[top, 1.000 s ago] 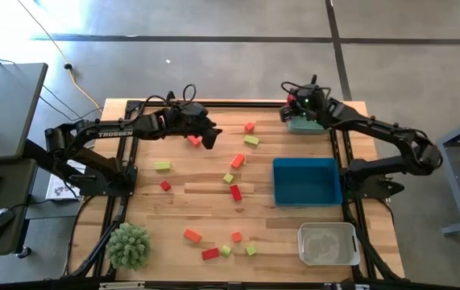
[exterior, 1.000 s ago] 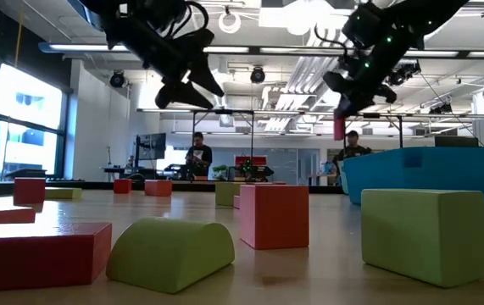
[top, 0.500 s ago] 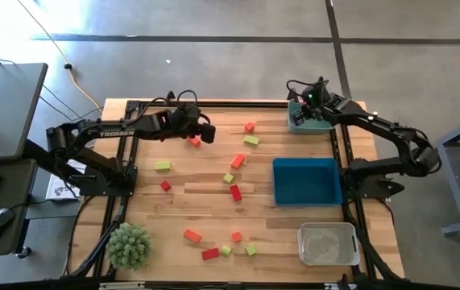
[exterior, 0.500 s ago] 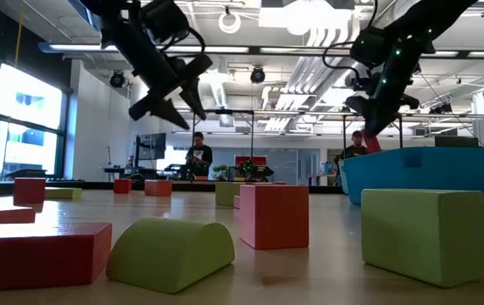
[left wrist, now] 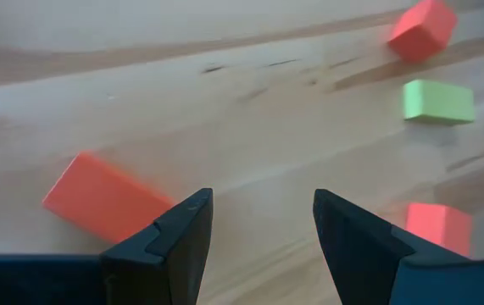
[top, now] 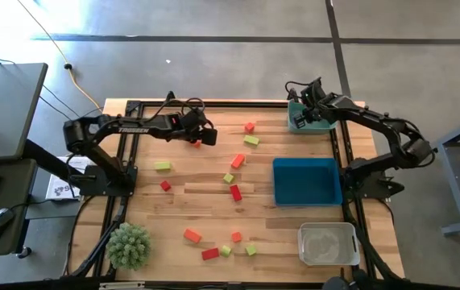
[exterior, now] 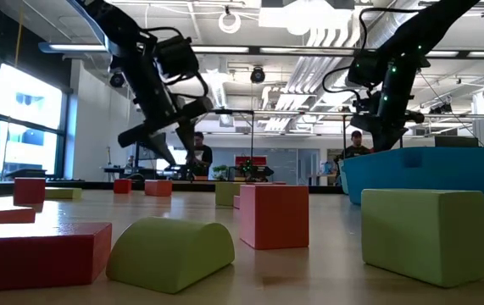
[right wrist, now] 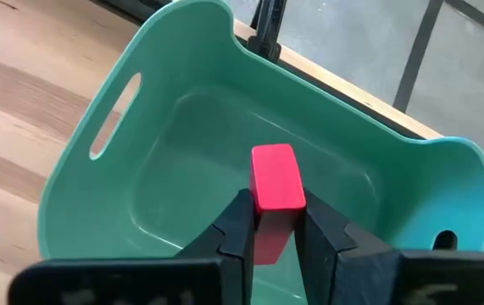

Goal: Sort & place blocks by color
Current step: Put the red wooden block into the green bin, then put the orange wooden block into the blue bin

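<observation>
My left gripper (top: 203, 134) hangs open just above the table at the far left; an orange block (left wrist: 106, 200) lies flat beside one of its fingers, outside the gap. Past it lie a red block (left wrist: 420, 30) and a yellow-green block (left wrist: 438, 100). My right gripper (top: 300, 118) is over the teal bin (right wrist: 182, 144) at the table's far right corner, shut on a red block (right wrist: 275, 182). More red, orange and yellow-green blocks (top: 235, 192) lie scattered across the table's middle and near side. My right gripper pinches the red block's upper end (right wrist: 272, 222) between its two fingers, which slant down from above. The block's free end sticks out past the fingertips, and the block hangs clear over the teal bin's floor.
A blue bin (top: 306, 182) stands at the right middle and a clear bin (top: 327, 244) at the near right. A spiky green plant ball (top: 128, 246) sits near the front left corner. In the low view, big blocks (exterior: 422, 230) stand close to the camera.
My left gripper has sunk toward the table, rolled and tipped further down, still open. My right gripper has carried the red block toward the far right corner and down over the teal bin, tipping further down.
</observation>
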Robot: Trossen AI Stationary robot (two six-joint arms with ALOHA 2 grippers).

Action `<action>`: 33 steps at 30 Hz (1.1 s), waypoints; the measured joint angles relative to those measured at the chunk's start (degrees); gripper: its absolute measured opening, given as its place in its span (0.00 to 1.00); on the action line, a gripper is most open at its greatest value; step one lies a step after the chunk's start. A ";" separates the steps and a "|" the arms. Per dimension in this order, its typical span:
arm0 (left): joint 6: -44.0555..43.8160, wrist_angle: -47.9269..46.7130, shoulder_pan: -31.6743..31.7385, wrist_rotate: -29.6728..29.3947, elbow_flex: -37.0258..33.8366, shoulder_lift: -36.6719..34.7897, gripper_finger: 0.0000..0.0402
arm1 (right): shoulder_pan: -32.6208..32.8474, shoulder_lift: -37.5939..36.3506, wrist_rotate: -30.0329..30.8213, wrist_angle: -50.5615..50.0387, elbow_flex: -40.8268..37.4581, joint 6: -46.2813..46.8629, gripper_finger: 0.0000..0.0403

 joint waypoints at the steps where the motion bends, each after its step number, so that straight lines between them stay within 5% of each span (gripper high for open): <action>1: -0.32 -0.17 0.02 -0.12 0.00 0.17 0.49 | 0.00 0.00 0.00 0.00 0.00 -0.11 0.12; 16: -1.62 -3.48 0.04 0.83 1.39 0.03 0.49 | 0.00 0.00 1.73 0.66 0.00 -2.02 0.48; 26: 6.14 -18.91 0.06 -0.85 9.82 -0.04 0.49 | 0.02 0.00 0.88 0.70 0.00 -2.09 0.52; 33: 8.11 -28.81 -2.50 4.30 11.82 -0.06 0.49 | 0.02 0.00 0.11 0.68 0.00 -2.00 0.52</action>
